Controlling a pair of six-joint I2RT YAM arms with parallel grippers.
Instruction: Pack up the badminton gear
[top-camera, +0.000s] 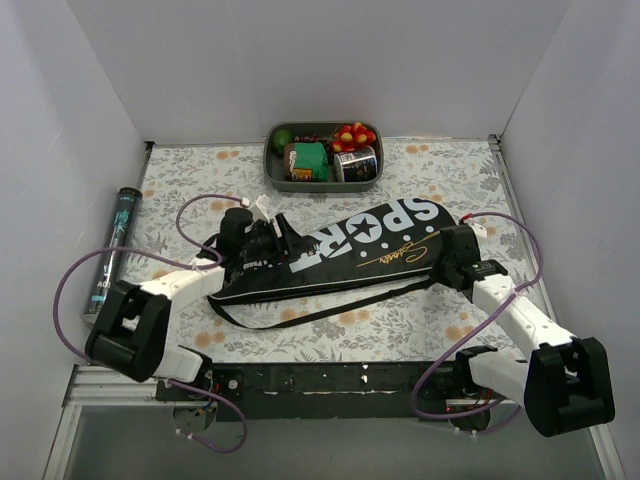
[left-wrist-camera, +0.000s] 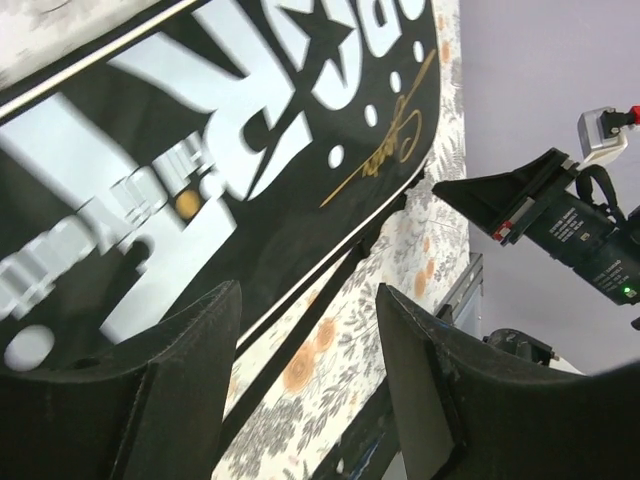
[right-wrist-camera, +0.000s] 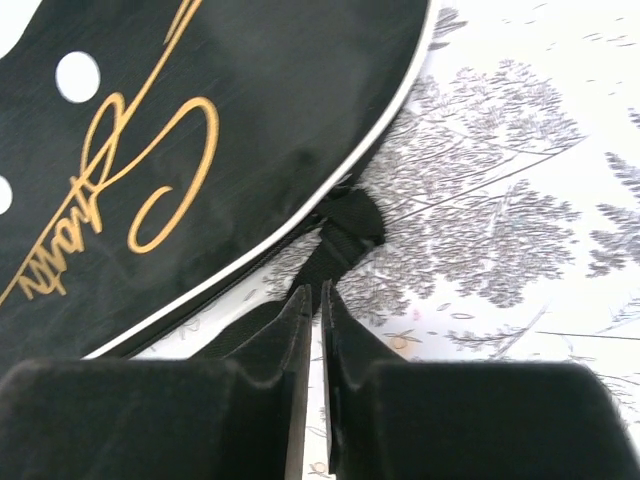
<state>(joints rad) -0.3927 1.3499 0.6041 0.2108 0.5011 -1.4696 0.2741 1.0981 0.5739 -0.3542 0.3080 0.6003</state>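
At mid-table, on a floral-printed cloth (top-camera: 400, 325), a long black racket-shaped fabric cover (top-camera: 360, 245) w/ big white "SPORT" lettering and a gold script line is laid flat on a diagonal. Its narrow end is turned left and its wide rounded end right and further back. A thin black webbing strap (top-camera: 300, 315) is looped on the cloth along the cover's near edge.

At the cover's narrow end the L gripper (top-camera: 272, 238) is positioned over the fabric. In its wrist view the jaws are seen spread apart w/ nothing btw. them. The cover's white-piped edge and the strap are visible below through the gap. Contact btw. the pads and the cover cannot be confirmed.

Just off the cover's wide end, at its near-right rim, the R gripper (top-camera: 455, 255) is lowered toward the cloth. Its fingers (right-wrist-camera: 270, 340) are pressed nearly together, w/ only a thin slit left. The tips are placed right at the strap where it leaves the cover's rim. Whether webbing is pinched btw. the tips cannot be told.

Behind the cover, apart from it, a grey oval tray (top-camera: 272, 165) of colourful toy food (top-camera: 350, 135) is set near the back wall. Well left of the cover's narrow end, a dark cylindrical tube (top-camera: 112, 250) w/ teal print is laid along the cloth's edge.
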